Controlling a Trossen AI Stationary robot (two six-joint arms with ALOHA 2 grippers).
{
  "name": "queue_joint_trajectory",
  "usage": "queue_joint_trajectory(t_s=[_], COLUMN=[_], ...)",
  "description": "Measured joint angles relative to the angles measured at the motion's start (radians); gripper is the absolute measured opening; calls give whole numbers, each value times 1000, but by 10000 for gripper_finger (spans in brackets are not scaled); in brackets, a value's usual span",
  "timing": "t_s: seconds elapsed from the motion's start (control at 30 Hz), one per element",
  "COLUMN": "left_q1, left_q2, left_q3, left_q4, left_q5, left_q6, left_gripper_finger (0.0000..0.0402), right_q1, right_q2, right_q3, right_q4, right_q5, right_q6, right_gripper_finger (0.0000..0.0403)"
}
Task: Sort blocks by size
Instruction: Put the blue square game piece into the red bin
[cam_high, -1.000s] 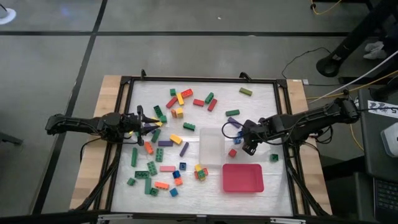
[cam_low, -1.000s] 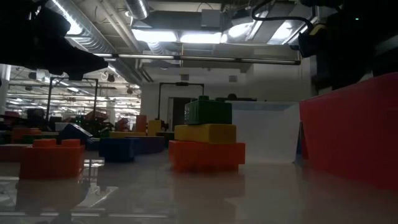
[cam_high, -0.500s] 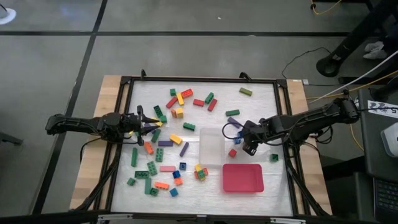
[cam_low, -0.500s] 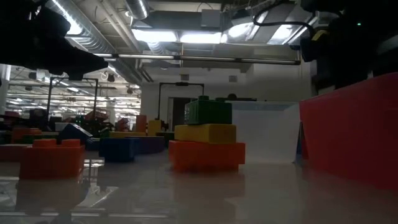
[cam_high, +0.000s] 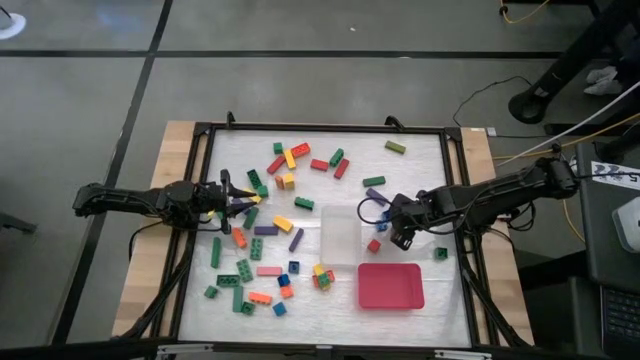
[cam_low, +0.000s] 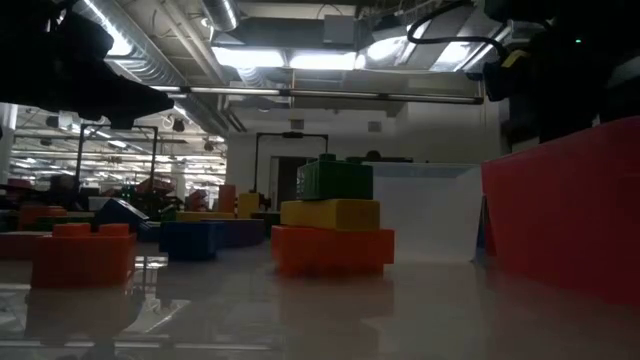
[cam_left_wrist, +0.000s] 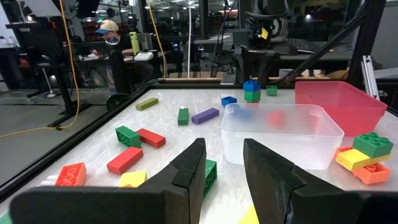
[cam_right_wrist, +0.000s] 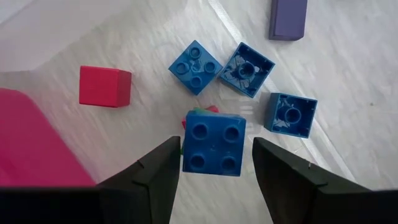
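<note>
I see the white table (cam_high: 430, 150) framed by a dark rail, with the clear tub (cam_high: 339, 236) and the red tray (cam_high: 390, 286) both close to my right gripper (cam_high: 400, 232), the tub beside it and the tray just past it toward the near edge. In the high view the tray looks unloaded; the left wrist view shows faint red and blue shapes at the tub, though I cannot tell whether they lie inside or behind it. I judge the sort barely begun.

Most of the blocks (cam_high: 262, 240) lie scattered around my left gripper (cam_left_wrist: 221, 163), whose fingers stand narrowly apart, gripping nothing.

The right gripper hangs with its jaws partly open, straddling a blue square block (cam_right_wrist: 214, 145) without visibly touching it. Three more blue square blocks (cam_right_wrist: 195, 67) lie just ahead, two overturned, and a red cube (cam_right_wrist: 105, 86) lies off to one side.
</note>
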Motion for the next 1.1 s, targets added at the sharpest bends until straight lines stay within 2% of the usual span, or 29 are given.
queue_joint_trajectory(t_s=[0.43, 0.7, 1.1], left_q1=[0, 0, 0], left_q2=[0, 0, 0], left_q3=[0, 0, 0], left_q4=[0, 0, 0], left_q5=[0, 0, 0], left_q6=[0, 0, 0], left_gripper_finger=[98, 98, 98], right_q1=[0, 0, 0], right_q2=[65, 65, 63], right_q3=[-1, -1, 32], right_q4=[21, 21, -3], right_q5=[2, 6, -14], right_q6=[-29, -56, -100], right_gripper_finger=[200, 135, 146])
